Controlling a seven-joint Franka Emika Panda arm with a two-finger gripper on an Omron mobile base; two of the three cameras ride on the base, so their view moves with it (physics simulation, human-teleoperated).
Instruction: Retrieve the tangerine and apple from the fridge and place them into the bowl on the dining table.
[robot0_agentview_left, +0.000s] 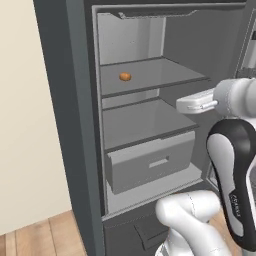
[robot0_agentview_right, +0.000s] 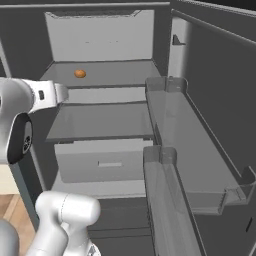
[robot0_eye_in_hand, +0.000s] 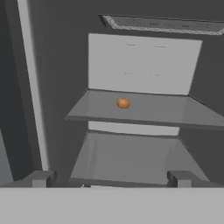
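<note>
My tool (robot0_eye_in_hand: 111, 178) sits nearest, its fingers (robot0_eye_in_hand: 40, 178) spread wide apart with nothing between them, poised in front of the open fridge (robot0_agentview_left: 75, 125). Below it I see the drawer (robot0_agentview_left: 150, 162) and the bare middle shelf (robot0_agentview_right: 100, 122). Farther in, on the upper shelf (robot0_eye_in_hand: 175, 111), rests the tangerine (robot0_eye_in_hand: 123, 103) (left of centre, well apart from the tool).
</note>
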